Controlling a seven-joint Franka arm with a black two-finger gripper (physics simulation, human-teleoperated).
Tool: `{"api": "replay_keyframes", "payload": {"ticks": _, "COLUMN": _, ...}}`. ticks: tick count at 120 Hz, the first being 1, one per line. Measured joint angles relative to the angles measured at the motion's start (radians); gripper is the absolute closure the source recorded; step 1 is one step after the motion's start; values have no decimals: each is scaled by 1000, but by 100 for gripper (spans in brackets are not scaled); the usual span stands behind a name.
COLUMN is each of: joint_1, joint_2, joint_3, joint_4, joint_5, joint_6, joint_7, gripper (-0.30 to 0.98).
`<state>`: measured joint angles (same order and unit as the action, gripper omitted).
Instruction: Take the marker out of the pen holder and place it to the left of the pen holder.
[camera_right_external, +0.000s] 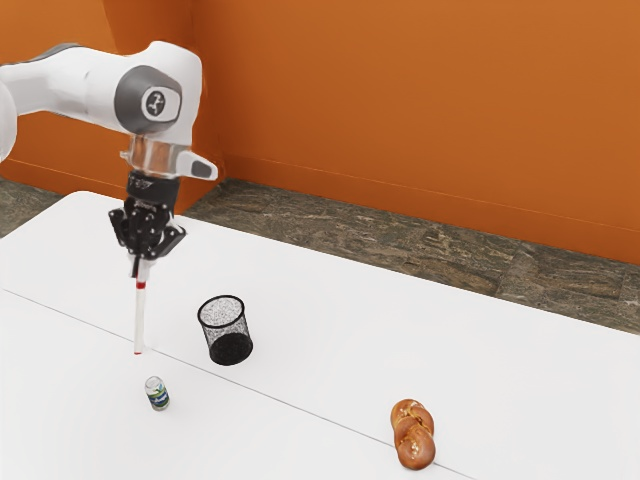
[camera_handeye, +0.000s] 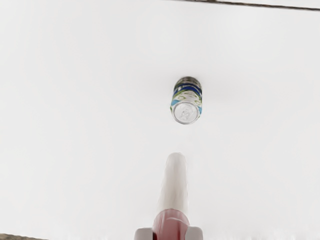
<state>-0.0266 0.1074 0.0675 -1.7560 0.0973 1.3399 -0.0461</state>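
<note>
The gripper (camera_right_external: 139, 268) is clasping the marker (camera_right_external: 140, 322), its two fingertips (camera_handeye: 144, 234) pressing on opposite sides of the red section (camera_handeye: 170, 225) near the upper end. The marker is hanging almost upright, outside the mesh pen holder (camera_right_external: 226, 338) and lying toward its nine o'clock in the exterior view; whether its lower tip is touching the white table (camera_right_external: 300, 420), I cannot tell. The drink can (camera_right_external: 157, 393) is standing near that tip, toward five o'clock from it, and the braided bread (camera_right_external: 413, 434) is sitting well apart, toward four o'clock from the holder.

The marker is probably behaving as a light, stiff, smooth plastic rod: hardly fragile, but likely to swivel or slide between the pads if its tip is meeting the table hard. The present hold is serving for lifting, though most of the length is dangling below it, so a knock on the can would be levering it askew. For laying it flat, a hold around mid-length would be giving better balance. Once freed, it may be toppling and rolling, being round.
</note>
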Motion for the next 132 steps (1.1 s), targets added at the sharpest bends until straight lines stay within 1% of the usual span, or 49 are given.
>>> {"api": "replay_keyframes", "payload": {"ticks": 11, "joint_1": 30, "joint_2": 49, "joint_3": 54, "joint_4": 19, "joint_5": 9, "joint_6": -112, "joint_7": -14, "gripper": 79}}
{"api": "replay_keyframes", "payload": {"ticks": 19, "joint_1": 34, "joint_2": 114, "joint_3": 83, "joint_4": 36, "joint_5": 13, "joint_6": -181, "joint_7": -23, "gripper": 79}}
{"api": "replay_keyframes", "payload": {"ticks": 29, "joint_1": 33, "joint_2": 211, "joint_3": 97, "joint_4": 62, "joint_5": 13, "joint_6": -241, "joint_7": -33, "gripper": 79}}
{"api": "replay_keyframes", "payload": {"ticks": 42, "joint_1": 35, "joint_2": 294, "joint_3": 106, "joint_4": 100, "joint_5": 14, "joint_6": -312, "joint_7": -52, "gripper": 79}}
{"api": "replay_keyframes", "payload": {"ticks": 69, "joint_1": 47, "joint_2": 377, "joint_3": 128, "joint_4": 111, "joint_5": 16, "joint_6": -394, "joint_7": -82, "gripper": 79}}
{"api": "replay_keyframes", "payload": {"ticks": 89, "joint_1": 68, "joint_2": 488, "joint_3": 130, "joint_4": 224, "joint_5": 21, "joint_6": -423, "joint_7": -96, "gripper": 79}}
{"api": "replay_keyframes", "payload": {"ticks": 91, "joint_1": 71, "joint_2": 498, "joint_3": 130, "joint_4": 232, "joint_5": 21, "joint_6": -424, "joint_7": -97, "gripper": 77}}
{"api": "replay_keyframes", "payload": {"ticks": 103, "joint_1": 92, "joint_2": 548, "joint_3": 130, "joint_4": 285, "joint_5": 16, "joint_6": -423, "joint_7": -102, "gripper": 54}}
{"api": "replay_keyframes", "payload": {"ticks": 116, "joint_1": 105, "joint_2": 556, "joint_3": 132, "joint_4": 300, "joint_5": 4, "joint_6": -402, "joint_7": -106, "gripper": 33}}
{"api": "replay_keyframes", "payload": {"ticks": 121, "joint_1": 107, "joint_2": 522, "joint_3": 135, "joint_4": 301, "joint_5": -14, "joint_6": -371, "joint_7": -108, "gripper": 27}}
{"api": "replay_keyframes", "payload": {"ticks": 132, "joint_1": 105, "joint_2": 382, "joint_3": 94, "joint_4": 298, "joint_5": -51, "joint_6": -267, "joint_7": -111, "gripper": 18}}
